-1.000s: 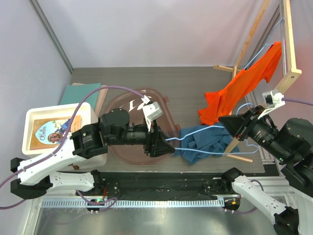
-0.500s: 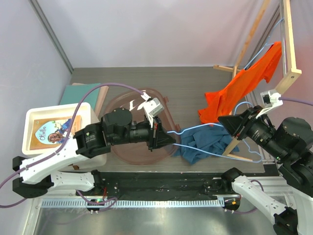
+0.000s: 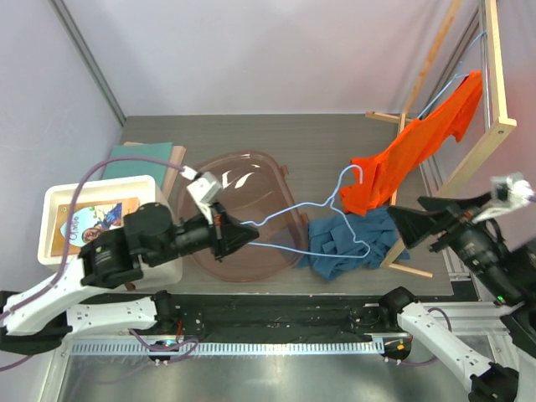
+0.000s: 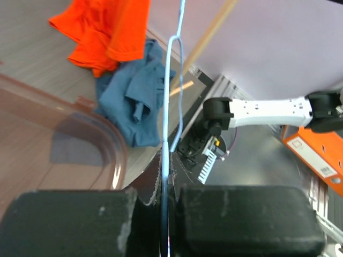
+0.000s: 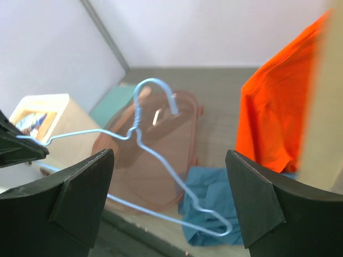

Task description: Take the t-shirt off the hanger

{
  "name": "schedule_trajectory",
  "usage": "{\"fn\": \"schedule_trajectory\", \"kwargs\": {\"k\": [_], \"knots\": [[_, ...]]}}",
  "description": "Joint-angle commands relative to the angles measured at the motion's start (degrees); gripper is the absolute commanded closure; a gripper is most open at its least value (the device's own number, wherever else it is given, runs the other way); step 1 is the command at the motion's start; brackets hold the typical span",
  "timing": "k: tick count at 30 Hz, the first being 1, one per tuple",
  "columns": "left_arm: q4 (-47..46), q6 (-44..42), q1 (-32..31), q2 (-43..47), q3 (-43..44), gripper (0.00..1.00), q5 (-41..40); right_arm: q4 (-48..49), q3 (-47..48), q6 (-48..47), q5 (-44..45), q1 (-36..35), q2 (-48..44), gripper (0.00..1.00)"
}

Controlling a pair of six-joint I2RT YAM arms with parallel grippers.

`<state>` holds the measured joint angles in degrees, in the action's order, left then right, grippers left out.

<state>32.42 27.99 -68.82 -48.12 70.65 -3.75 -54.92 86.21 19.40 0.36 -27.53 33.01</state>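
A thin light-blue wire hanger (image 3: 306, 219) hangs in the air over the table, and my left gripper (image 3: 249, 237) is shut on its left corner. In the left wrist view the hanger wire (image 4: 170, 101) runs straight out from between the pressed fingers (image 4: 214, 214). The blue t-shirt (image 3: 352, 243) lies crumpled on the table under the hanger's right end, and the wire itself shows bare. My right gripper (image 3: 410, 216) is open and holds nothing, right of the shirt. From the right wrist the hanger (image 5: 161, 166) and the t-shirt (image 5: 214, 198) lie ahead of the spread right gripper (image 5: 169, 155).
An orange t-shirt (image 3: 419, 146) hangs on another hanger from the wooden rack (image 3: 496, 84) at the right. A translucent pink tub (image 3: 243, 209) sits mid-table. A white bin (image 3: 59, 205) with a book stands at the left, with a teal book (image 3: 142, 157) behind it.
My left gripper shut on the hanger and pulled it left. My right gripper opened, let go and drew back to the right.
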Motion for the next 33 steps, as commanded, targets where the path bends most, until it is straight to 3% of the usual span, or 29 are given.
{"fn": "schedule_trajectory", "kwargs": {"k": [1,5,10,18,23,33], "knots": [[2.6,0.0,0.2,8.7,-2.1,1.0,-7.1,7.2,3.0,-3.0,10.1,0.1,-6.4,0.09],[-1.3,-0.3,0.2,11.6,-4.0,1.0,-6.9,8.9,2.8,-3.8,19.9,0.1,-11.0,0.11],[-11.6,-1.5,0.2,7.8,-3.1,1.0,-7.7,13.2,0.0,-2.9,33.5,-0.1,-19.2,0.16],[-21.8,-7.4,0.3,-9.2,7.3,1.0,-8.2,10.7,2.6,-4.2,33.9,0.0,-19.5,0.17],[-28.8,-6.4,1.0,-15.4,11.0,1.0,-10.1,10.4,3.0,-4.9,34.3,0.0,-20.2,0.17],[-44.6,8.6,7.6,-27.8,16.3,1.0,0.7,11.2,0.4,-4.6,32.7,0.0,-22.5,0.18]]}}
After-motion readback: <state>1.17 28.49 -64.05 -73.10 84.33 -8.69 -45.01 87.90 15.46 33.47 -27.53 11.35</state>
